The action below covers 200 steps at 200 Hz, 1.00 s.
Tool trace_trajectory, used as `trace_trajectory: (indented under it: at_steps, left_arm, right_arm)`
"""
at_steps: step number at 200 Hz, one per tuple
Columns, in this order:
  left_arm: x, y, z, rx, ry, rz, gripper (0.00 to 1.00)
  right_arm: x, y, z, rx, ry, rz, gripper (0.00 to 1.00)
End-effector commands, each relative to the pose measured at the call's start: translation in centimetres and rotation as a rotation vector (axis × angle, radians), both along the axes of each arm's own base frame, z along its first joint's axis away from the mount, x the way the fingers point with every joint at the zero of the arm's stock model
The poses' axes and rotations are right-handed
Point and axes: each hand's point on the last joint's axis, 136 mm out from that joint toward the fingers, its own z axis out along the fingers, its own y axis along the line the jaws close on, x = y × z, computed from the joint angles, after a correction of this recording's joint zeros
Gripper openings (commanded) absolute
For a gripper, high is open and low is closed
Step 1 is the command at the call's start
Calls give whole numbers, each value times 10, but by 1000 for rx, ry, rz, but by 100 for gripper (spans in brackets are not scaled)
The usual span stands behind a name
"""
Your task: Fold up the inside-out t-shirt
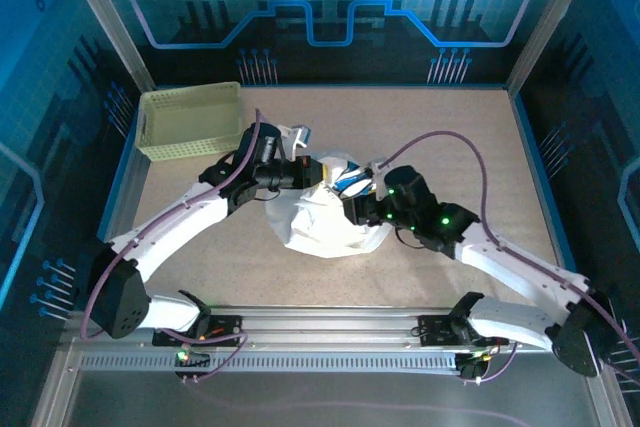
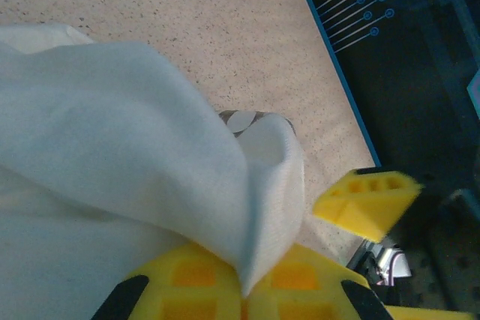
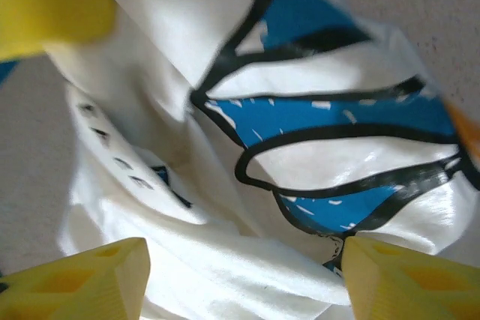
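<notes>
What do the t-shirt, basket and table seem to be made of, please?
The t-shirt looks like soft matte white cloth: it drapes, creases, and shows a fine weave close up. Its print seems a slightly glossy blue-and-black ink film. The basket is a pale yellow-green lattice, likely moulded plastic. The table is speckled beige and matte; material unclear.

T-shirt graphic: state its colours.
The graphic is blue with black outlines on the white t-shirt; clearest in the right wrist view.
</notes>
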Motion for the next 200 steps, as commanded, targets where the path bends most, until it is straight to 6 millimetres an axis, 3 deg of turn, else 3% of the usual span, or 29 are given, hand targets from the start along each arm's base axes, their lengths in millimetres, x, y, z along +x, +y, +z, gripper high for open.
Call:
trace_trajectory:
  at_steps: [1, 41, 84, 106, 136, 142, 146, 161, 200]
  left_arm:
    - [-1, -8, 19, -76, -34, -37, 0]
    - [-12, -13, 20, -107, -26, -101, 0]
    - [-22, -16, 18, -124, -31, -154, 0]
    - [-26, -18, 17, -130, -31, -180, 0]
    - [-30, -25, 17, -150, -16, -221, 0]
    - [-30, -26, 17, -155, -17, -226, 0]
    - [-30, -27, 17, -156, -16, -228, 0]
    - [-30, -28, 18, -161, -18, -230, 0]
    - [-30, -27, 16, -158, -17, -226, 0]
  right_arm:
    - [17, -11, -19, -81, 15, -122, 74]
    - [45, -12, -21, -12, 39, -193, 83]
    - [61, -3, -18, 96, 50, -160, 84]
    - [67, -4, -28, 99, 77, -162, 82]
    - [66, 18, -22, 125, 62, -59, 75]
    - [64, 22, -27, 111, 74, -35, 72]
    - [68, 27, -18, 113, 57, -26, 71]
    - [70, 31, -19, 82, 44, -23, 62]
    - [90, 4, -27, -8, 10, -187, 13]
